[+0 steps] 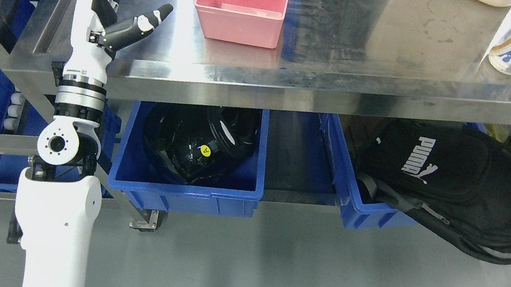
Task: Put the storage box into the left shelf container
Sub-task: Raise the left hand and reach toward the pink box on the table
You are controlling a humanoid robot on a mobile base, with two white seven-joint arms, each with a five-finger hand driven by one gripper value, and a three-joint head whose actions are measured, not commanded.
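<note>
1. Left hand is raised at the table's left edge, fingers spread, thumb out, holding nothing; well apart from the box.
2. Blue container waits on the lower shelf, left, already holding a black helmet.
3. Pink storage box sits empty on the steel top; likely light, rigid, smooth plastic; pinch a rim wall.

Bare surface is seen around the pink storage box; left blue container is largely filled by a black helmet
</note>
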